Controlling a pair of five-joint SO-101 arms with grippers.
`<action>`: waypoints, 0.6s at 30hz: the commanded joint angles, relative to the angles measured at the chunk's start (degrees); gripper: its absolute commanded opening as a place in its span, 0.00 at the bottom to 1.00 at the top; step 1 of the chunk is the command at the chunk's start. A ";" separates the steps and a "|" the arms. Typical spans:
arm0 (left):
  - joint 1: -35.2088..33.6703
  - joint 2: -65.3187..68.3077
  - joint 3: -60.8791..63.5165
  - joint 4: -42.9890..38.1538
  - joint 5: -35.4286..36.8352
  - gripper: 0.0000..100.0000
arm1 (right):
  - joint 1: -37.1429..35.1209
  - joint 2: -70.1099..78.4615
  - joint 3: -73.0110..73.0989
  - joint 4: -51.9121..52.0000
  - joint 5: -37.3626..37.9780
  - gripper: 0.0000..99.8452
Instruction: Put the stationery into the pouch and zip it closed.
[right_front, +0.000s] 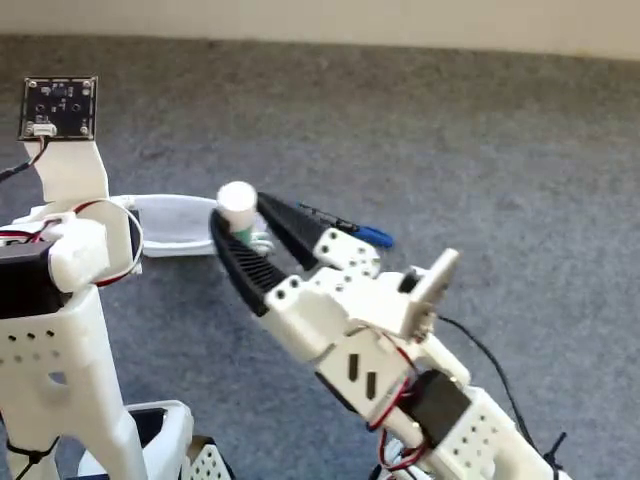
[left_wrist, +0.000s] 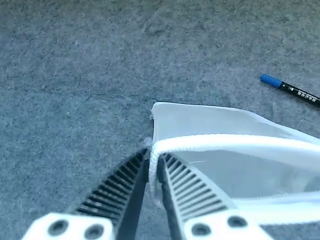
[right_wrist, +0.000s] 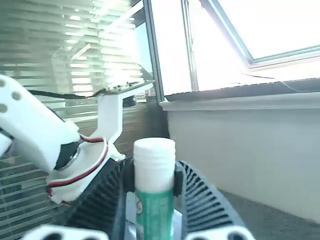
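Closest to the high camera, the right gripper (right_front: 239, 214) is closed on a white-capped, green-bodied glue stick (right_front: 237, 198). The stick stands between the two black ribbed jaws near their tips, with its cap poking out past them. The left gripper (left_wrist: 153, 159) has its jaws nearly shut, pinching one corner of the translucent white zip pouch (left_wrist: 225, 125) at the zip band. The pouch's mouth stands open. A black pen with a blue cap (left_wrist: 290, 89) lies on the grey felt-covered table (right_front: 450, 120), near the pouch but apart from it.
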 joint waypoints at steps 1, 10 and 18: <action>0.57 1.19 -0.84 0.53 0.79 0.00 | -2.33 4.18 -1.54 -5.93 0.00 0.01; 0.57 1.19 -0.66 0.53 0.79 0.00 | -2.24 14.11 -1.98 -21.58 0.00 0.00; 0.57 1.10 -0.13 0.53 0.79 0.00 | -2.24 25.36 -1.54 -38.73 10.37 0.00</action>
